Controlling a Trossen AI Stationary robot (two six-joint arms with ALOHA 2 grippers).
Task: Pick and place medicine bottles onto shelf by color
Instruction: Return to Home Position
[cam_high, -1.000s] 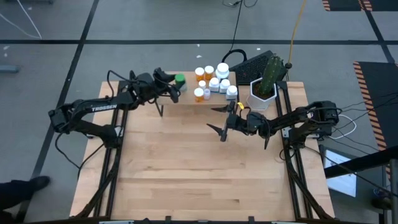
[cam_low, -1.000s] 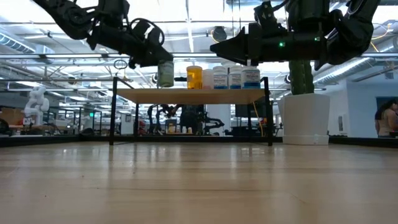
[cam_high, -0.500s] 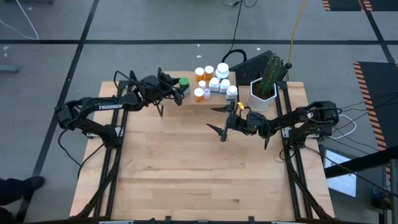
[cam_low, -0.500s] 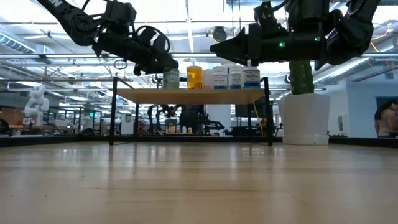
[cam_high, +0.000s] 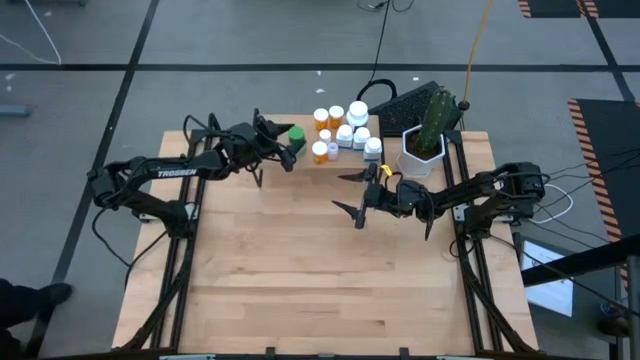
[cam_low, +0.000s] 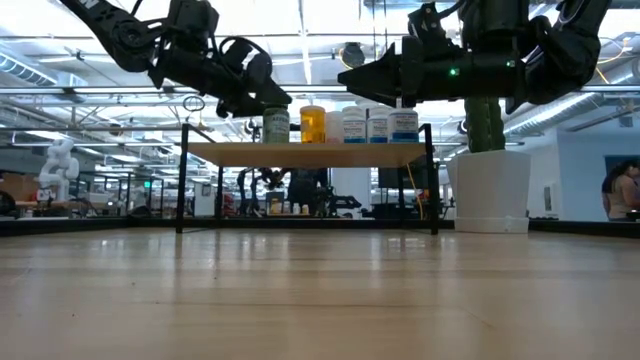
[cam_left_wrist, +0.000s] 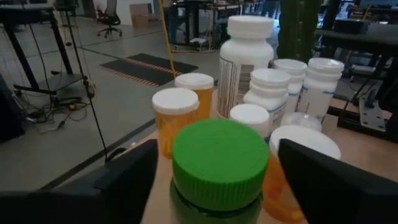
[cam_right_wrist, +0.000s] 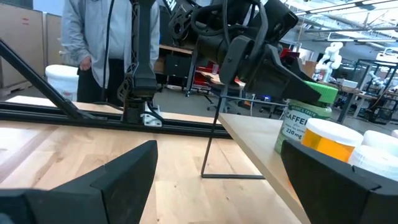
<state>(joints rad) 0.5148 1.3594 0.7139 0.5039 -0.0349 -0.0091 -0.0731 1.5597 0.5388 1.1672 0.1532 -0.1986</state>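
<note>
1. The medicine bottles (cam_high: 344, 133) all stand on the shelf (cam_low: 305, 153), which sits at the far edge of the table (cam_high: 300, 270).
2. Farthest left, my left gripper (cam_high: 287, 141) reaches in over the shelf's left end. Its fingers (cam_left_wrist: 124, 180) straddle the green bottle (cam_high: 296, 133) with a sliver of gap on each side of the cap, so it is parted and holds nothing.
3. The green bottle stands upright at the left end of the board. The orange bottles (cam_high: 321, 116) are just beside it and are the closest things crowding my left gripper.
4. Further right, the white bottles (cam_high: 358, 110) fill the rest of the board, with the tallest at the back.
5. My right gripper (cam_high: 348, 193) hangs over the table in front of the shelf and apart from it. Its fingers are spread wide with nothing between them. In my right wrist view a person (cam_right_wrist: 93, 31) in a grey top stands beyond the table.
6. Farthest right, a white plant pot (cam_high: 420, 155) with a cactus (cam_high: 437, 115) stands just beside the shelf's right end. A dark keyboard (cam_high: 400, 100) lies behind it.
7. A second ago my left gripper carried the green bottle just above the shelf's left end. Now the bottle rests further in on the board, where it already stood half a second ago. My right arm has not moved.
</note>
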